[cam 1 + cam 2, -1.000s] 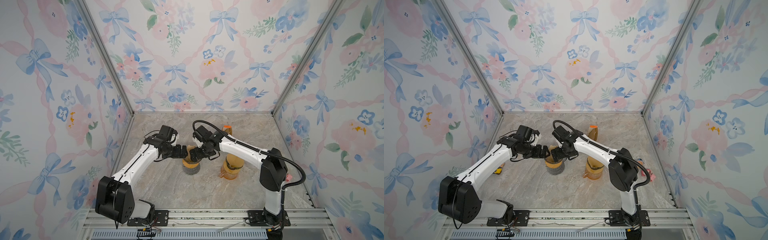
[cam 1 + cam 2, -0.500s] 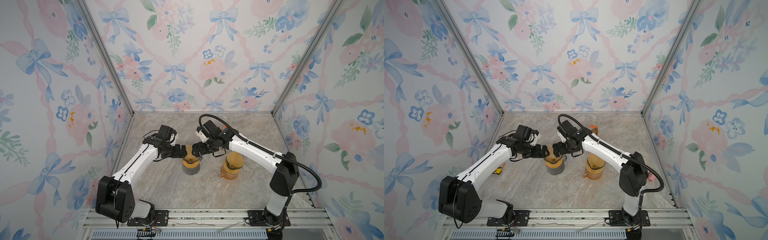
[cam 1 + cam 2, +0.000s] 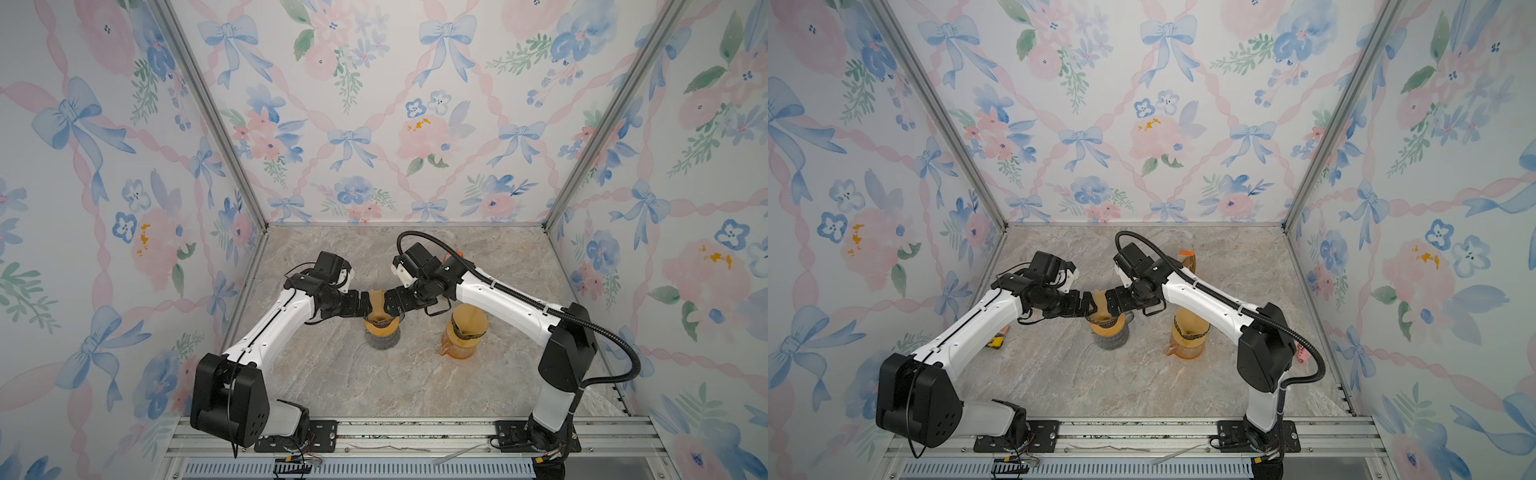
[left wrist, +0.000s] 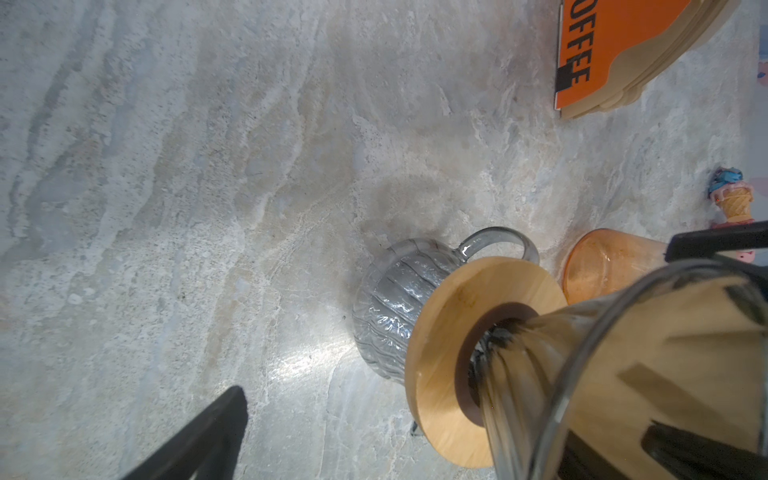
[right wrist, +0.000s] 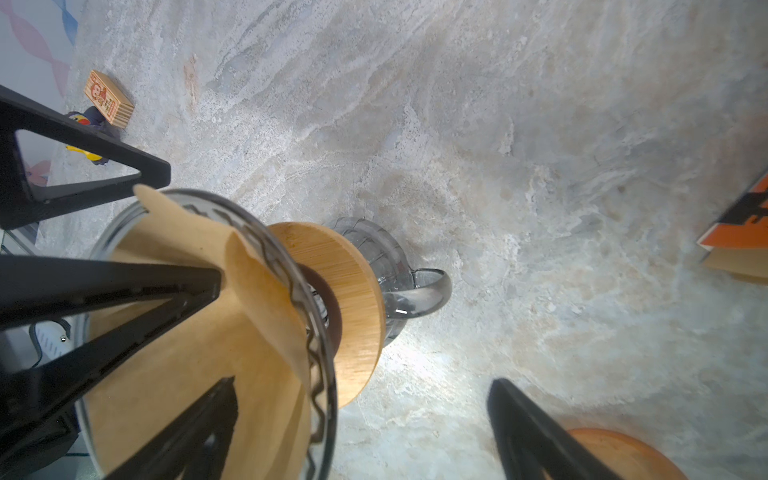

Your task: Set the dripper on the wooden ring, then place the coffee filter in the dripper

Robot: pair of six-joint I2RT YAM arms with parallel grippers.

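Right, in both top views my left gripper (image 3: 366, 306) and right gripper (image 3: 390, 306) meet tip to tip over the clear glass cone dripper (image 3: 381, 327), near the middle of the grey marble tabletop (image 3: 374, 386). The brown paper coffee filter (image 3: 378, 300) sits in the dripper, one flap standing above the rim between the grippers. An orange glass pitcher (image 3: 465, 338) stands near it on the right arm's side. From the left wrist I see the filter through the glass wall and the dripper's round wooden collar (image 4: 436, 357) resting on a ribbed grey glass carafe (image 4: 390, 307). My left jaws are spread wide, one finger (image 4: 199, 436) outside the cone, the other inside on the paper. An orange filter pack (image 4: 602, 50) and a small ice-cream cone toy (image 4: 733, 199) lie further off. From the right wrist the right jaws are likewise spread, one finger (image 5: 178, 432) inside the filter, the other outside the rim; neither pinches anything. A small printed wooden block (image 5: 109, 97) lies by the wall.
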